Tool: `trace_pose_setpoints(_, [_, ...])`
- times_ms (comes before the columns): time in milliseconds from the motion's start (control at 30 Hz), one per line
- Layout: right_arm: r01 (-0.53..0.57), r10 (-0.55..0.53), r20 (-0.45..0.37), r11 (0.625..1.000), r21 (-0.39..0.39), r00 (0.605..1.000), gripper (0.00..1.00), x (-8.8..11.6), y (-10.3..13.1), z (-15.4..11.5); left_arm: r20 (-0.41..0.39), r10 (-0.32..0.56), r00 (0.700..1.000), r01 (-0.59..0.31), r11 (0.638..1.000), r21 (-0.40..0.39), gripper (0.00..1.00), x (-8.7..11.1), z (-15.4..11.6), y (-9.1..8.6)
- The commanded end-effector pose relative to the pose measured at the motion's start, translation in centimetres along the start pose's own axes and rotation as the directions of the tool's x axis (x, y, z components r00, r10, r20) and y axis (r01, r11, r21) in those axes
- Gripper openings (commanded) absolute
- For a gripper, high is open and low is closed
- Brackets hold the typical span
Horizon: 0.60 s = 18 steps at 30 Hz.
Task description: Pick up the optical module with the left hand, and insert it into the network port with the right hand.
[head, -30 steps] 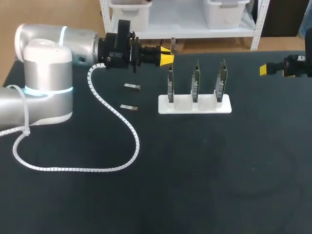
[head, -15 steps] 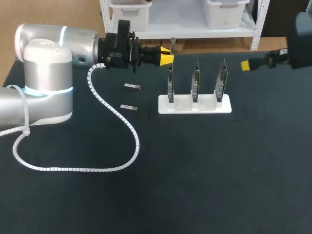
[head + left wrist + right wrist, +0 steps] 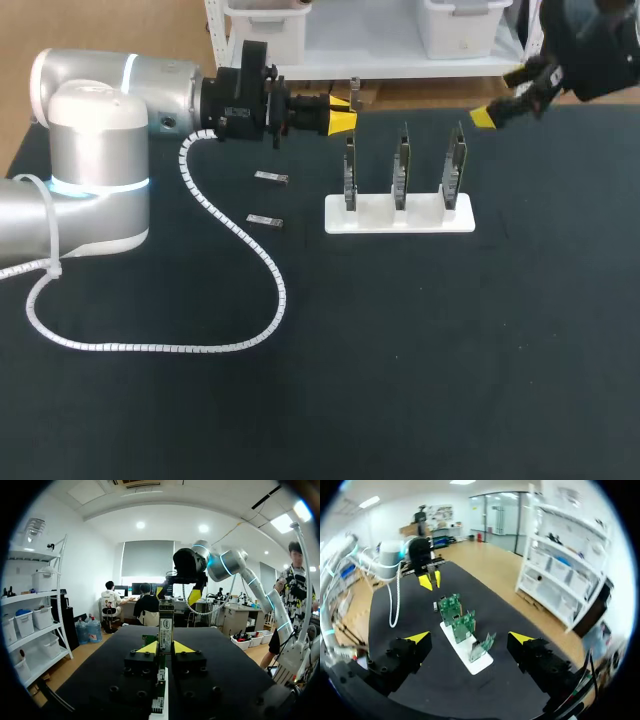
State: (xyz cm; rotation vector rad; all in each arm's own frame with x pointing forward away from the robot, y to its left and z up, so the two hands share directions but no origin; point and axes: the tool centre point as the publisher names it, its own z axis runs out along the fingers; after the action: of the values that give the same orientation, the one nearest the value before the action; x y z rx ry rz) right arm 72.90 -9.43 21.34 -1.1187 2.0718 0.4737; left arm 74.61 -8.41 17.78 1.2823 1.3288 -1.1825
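The right end effector (image 3: 470,638) hangs spread wide above a white rack (image 3: 466,653) holding three green boards (image 3: 463,624).

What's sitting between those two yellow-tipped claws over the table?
Three green circuit boards, upright in a white stand, line up between the right gripper and the left gripper. The right wrist view shows it best.

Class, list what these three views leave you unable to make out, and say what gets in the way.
- Network port: head view, too small to pick out on the boards.
- Right tool: head view, blurred; its arm is cut off by the top edge.
- Optical module: left wrist view, lower end hidden by the left tool.
- Two small parts: head view, too small to identify.
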Motion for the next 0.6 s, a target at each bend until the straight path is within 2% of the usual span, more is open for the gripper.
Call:
trace_pose_setpoints(33, [0.134, -0.132, 0.027, 0.948, -0.289, 0.991, 1.0, -1.6, -0.9, 1.3, 0.0, 0.0, 1.0, 0.0, 1.0, 0.004, 0.0, 0.0, 0.0, 0.2])
trace_pose_setpoints(200, [0.228, -0.222, 0.059, 0.904, -0.36, 0.973, 1.0, -3.2, -0.9, 3.1, 0.0, 0.0, 1.0, 0.0, 1.0, 0.004, 0.0, 0.0, 0.0, 0.2])
trace_pose_setpoints(333, [0.31, -0.289, 0.114, 0.853, -0.421, 0.951, 1.0, -4.1, -0.4, 4.1, 0.0, 0.0, 1.0, 0.0, 1.0, 0.004, 0.0, 0.0, 0.0, 0.2])
trace_pose_setpoints(600, [0.329, -0.306, 0.129, 0.805, -0.493, 0.943, 1.0, -5.9, 1.2, 5.2, 0.0, 0.0, 1.0, 0.0, 1.0, 0.004, 0.0, 0.0, 0.0, 0.2])
